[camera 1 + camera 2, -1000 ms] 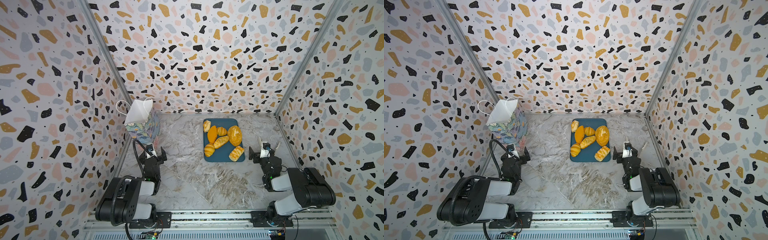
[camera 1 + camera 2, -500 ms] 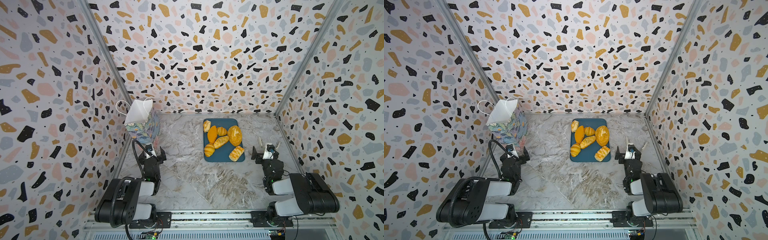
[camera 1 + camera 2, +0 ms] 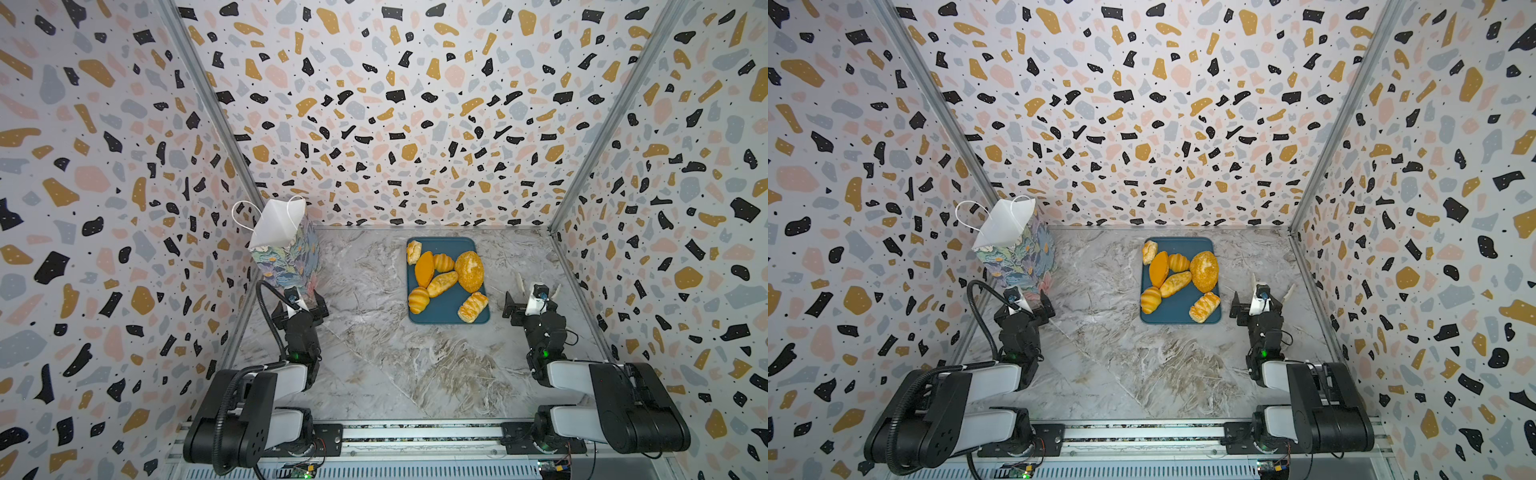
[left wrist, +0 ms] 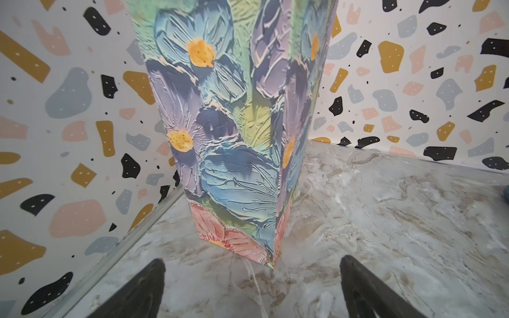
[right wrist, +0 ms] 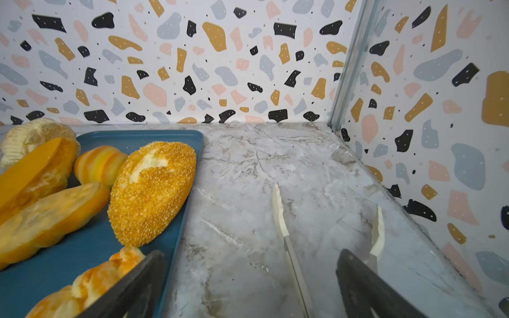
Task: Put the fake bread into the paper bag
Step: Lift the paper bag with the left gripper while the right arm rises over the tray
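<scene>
Right wrist: grainy seeded oval fake bread on smooth blue tray; right gripper, left gripper spread wide.

Both my arms have moved. A second ago my right gripper hung close beside the 3 o'clock edge of the blue tray. It has since slid a little toward 3 o'clock, nearer the side wall, and most of that shift came in the first half second. Since then the heavy upper links behind it have sunk back toward 5 o'clock, down near the rail, so the arm lies more folded. The gripper now sits over the cream tongs: one tong arm lies between my fingers and the other passes under a finger.
</scene>
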Controlling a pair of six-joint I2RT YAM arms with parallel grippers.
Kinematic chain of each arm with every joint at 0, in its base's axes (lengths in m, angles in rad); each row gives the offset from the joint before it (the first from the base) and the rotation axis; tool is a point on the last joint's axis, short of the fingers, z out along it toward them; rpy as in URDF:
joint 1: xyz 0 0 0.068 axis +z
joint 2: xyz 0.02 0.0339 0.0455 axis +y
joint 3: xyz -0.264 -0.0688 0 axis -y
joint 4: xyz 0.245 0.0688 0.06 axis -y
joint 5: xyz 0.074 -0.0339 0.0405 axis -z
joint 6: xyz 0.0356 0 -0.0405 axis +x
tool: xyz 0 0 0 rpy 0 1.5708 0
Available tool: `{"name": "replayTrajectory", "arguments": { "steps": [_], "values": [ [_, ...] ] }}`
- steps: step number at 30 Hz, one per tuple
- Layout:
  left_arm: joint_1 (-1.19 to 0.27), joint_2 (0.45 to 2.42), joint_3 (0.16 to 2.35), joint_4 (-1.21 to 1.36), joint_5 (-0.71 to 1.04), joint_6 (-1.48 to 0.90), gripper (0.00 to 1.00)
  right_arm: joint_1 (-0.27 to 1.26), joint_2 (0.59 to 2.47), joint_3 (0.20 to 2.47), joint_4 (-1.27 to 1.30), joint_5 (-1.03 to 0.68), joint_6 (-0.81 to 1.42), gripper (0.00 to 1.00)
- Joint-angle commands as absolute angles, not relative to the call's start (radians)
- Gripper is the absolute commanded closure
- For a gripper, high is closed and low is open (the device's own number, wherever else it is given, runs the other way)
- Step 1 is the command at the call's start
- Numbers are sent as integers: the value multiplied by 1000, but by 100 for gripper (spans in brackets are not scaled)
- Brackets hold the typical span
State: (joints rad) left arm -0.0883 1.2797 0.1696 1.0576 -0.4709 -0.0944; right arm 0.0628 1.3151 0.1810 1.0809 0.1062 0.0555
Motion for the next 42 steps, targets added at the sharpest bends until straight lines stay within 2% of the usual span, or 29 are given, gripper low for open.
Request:
{"name": "replayTrajectory", "arguments": {
  "steps": [1,12,20,27,34,42],
  "values": [
    [-92,1249,189,1023,-535,-124,0,70,1281,248,977,137,82,1],
    [-93,1169,222,884,-599,-174,1,128,1231,345,771,244,149,1],
    [-94,1047,239,763,-698,-292,0,129,1153,381,620,242,228,1],
    [-94,978,389,458,-718,-503,1,129,1139,474,462,255,211,1],
    [-94,887,459,314,-664,-550,1,129,1149,604,210,201,317,1],
    [-94,811,593,153,-644,-573,1,129,1206,777,-21,70,299,1]
  ]
}}
